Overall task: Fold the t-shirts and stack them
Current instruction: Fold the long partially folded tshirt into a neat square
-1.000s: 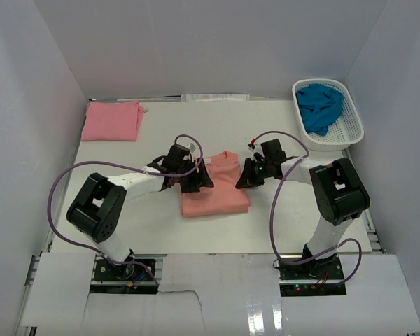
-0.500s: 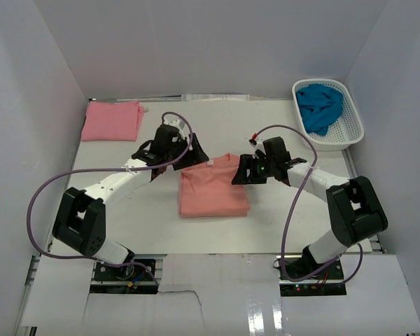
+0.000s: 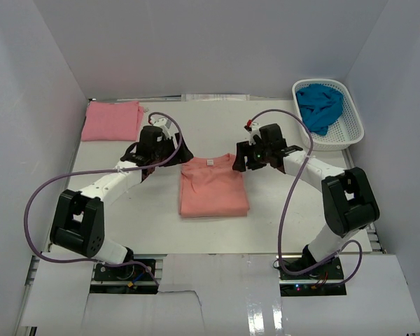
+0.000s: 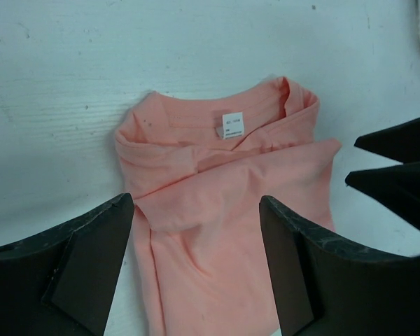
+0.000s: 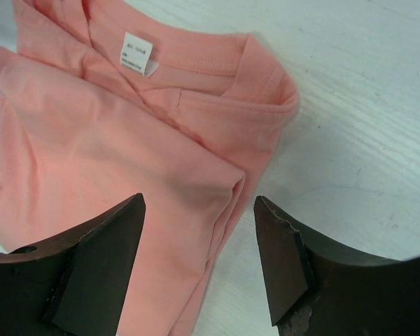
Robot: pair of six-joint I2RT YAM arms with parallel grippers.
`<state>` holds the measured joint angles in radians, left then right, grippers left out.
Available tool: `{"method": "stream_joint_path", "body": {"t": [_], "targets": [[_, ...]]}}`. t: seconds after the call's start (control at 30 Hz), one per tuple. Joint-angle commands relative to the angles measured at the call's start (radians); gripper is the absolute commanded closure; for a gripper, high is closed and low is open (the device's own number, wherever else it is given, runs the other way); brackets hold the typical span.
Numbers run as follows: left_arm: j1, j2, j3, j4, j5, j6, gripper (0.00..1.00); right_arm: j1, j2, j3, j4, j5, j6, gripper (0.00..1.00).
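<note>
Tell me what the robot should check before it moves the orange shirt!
1. The left fingers are open and hold nothing: ok.
2. The right fingers are open and hold nothing: ok.
3. The salmon shirt is folded flat on the table, label up: ok.
4. The pink shirt is folded in the far left corner, ready as stack base: ok.
5. The teal shirt is folded: not ok, it lies crumpled in the basket.
6. Fingers clear of the cloth: ok.

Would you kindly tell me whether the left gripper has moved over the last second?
Yes. The left gripper has drawn off the salmon-orange t-shirt, away from the bases and leftward, toward the folded pink t-shirt.
</note>
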<state>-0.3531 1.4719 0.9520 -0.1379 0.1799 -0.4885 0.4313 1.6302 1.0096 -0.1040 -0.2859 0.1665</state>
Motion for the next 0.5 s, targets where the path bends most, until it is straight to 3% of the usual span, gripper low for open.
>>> {"method": "stream_joint_path", "body": {"t": [0.0, 0.47], "targets": [[-0.020, -0.056, -0.033, 0.037, -0.017, 0.063, 0.17, -0.005, 0.061, 0.073, -0.005, 0.010, -0.038, 0.30], [-0.032, -0.059, -0.019, -0.032, -0.030, 0.074, 0.18, -0.005, 0.106, 0.083, -0.016, -0.009, -0.018, 0.39]]}}
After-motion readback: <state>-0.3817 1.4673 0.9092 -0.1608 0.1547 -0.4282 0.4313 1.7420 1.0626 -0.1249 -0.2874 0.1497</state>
